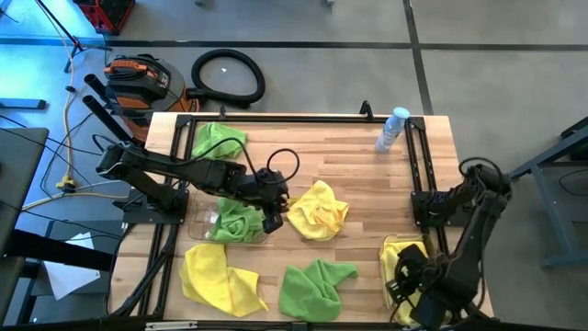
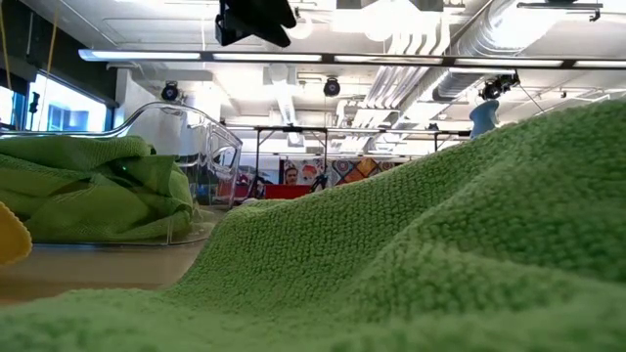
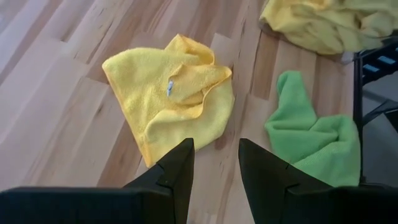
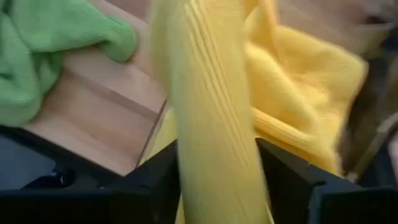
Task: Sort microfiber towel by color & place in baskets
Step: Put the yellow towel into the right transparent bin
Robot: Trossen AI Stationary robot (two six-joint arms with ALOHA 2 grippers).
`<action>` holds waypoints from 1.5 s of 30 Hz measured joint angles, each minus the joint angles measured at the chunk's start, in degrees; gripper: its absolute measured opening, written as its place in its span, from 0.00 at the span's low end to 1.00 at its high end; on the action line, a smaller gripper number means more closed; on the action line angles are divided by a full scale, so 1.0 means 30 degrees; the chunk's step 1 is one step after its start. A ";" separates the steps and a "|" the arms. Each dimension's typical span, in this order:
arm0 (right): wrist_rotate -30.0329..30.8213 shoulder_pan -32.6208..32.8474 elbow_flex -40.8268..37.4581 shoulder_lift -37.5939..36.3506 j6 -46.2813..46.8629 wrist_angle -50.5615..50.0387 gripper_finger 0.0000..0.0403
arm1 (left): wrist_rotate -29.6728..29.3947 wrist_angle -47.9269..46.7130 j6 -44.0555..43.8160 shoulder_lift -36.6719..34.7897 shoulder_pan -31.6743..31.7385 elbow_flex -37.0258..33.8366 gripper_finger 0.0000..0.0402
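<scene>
Loose on the wood lie a yellow towel [image 1: 319,210] [image 3: 171,93] at centre, a green towel [image 1: 317,287] [image 3: 317,140] near the front edge, a yellow one [image 1: 220,276] at front left and a green one [image 1: 218,140] at the far left. The left basket [image 1: 195,225] holds green towels [image 2: 98,186]. The right basket [image 1: 386,244] holds yellow towels [image 3: 323,25]. My left gripper [image 1: 273,219] [image 3: 216,174] hovers open beside the left basket, facing the centre yellow towel. My right gripper [image 1: 409,276] [image 4: 217,186] points down over the right basket, fingers apart, with a yellow towel between them. My right gripper has a blurred strip of yellow towel [image 4: 214,124] running down between its spread fingers from above toward the yellow heap in the right basket. Whether the fingers touch the strip I cannot tell.
A clear water bottle [image 1: 393,127] stands at the far right of the table. Black metal frames [image 1: 418,165] run along the left and right sides. Bare wood shows between the centre yellow towel and the right frame.
</scene>
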 joint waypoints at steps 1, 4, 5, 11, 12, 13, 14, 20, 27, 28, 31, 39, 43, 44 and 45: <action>0.0008 0.0000 0.0597 -0.0020 -0.0151 -0.0649 0.49 | 0.0000 0.0136 0.0000 0.0000 0.0000 0.0000 0.28; 0.0023 0.0000 0.2284 -0.0020 -0.0651 -0.2372 0.53 | 0.0000 0.0248 0.0029 0.0000 0.0000 0.0000 0.28; 0.0032 0.0000 0.2766 -0.0020 -0.0706 -0.2836 0.54 | -0.0003 0.0248 0.0029 0.0003 0.0000 0.0000 0.28; 0.0034 0.0000 0.3700 0.0000 -0.0841 -0.2983 0.49 | -0.0016 0.0257 0.0029 0.0007 0.0000 0.0000 0.28; 0.0028 0.0000 0.3458 0.0007 -0.0809 -0.2777 0.45 | -0.0022 0.0256 0.0026 0.0007 0.0000 0.0000 0.28; -0.0012 0.0000 0.3091 0.0018 -0.0680 -0.2492 0.40 | -0.0022 0.0259 0.0026 0.0007 0.0000 0.0000 0.28; -0.0145 0.0000 0.2607 0.0035 -0.0579 -0.2118 0.34 | -0.0022 0.0263 0.0022 0.0007 0.0000 0.0000 0.28; -0.1350 0.0000 -0.1113 0.0060 -0.0148 0.0969 0.03 | -0.0022 0.0263 -0.0015 0.0007 0.0000 0.0000 0.28; -0.2307 -0.0007 -0.5703 0.0060 0.0122 0.5863 0.09 | -0.0022 0.0263 -0.0503 0.0007 0.0000 0.0000 0.28; -0.2305 -0.0007 -0.6184 0.0060 0.0122 0.6385 0.08 | -0.0022 0.0263 -0.0506 0.0007 0.0000 0.0000 0.28; -0.2305 -0.0014 -0.6981 0.0031 0.0130 0.7196 0.06 | -0.0019 0.0263 -0.0520 0.0007 0.0000 0.0000 0.28; -0.2835 -0.0007 -0.5275 0.0045 -0.0501 0.5532 0.05 | -0.0015 0.0255 -0.0673 0.0007 0.0000 0.0002 0.28; -0.2909 0.0000 -0.3184 0.0053 -0.0568 0.3832 0.05 | -0.0015 0.0255 -0.0663 0.0007 0.0000 0.0007 0.28; -0.2911 0.0000 -0.2599 0.0053 -0.0673 0.3467 0.05 | -0.0015 0.0255 -0.0656 0.0007 0.0000 0.0007 0.28; -0.2917 0.0000 -0.2012 0.0053 -0.0783 0.3090 0.05 | -0.0015 0.0255 -0.0656 0.0007 0.0000 0.0007 0.28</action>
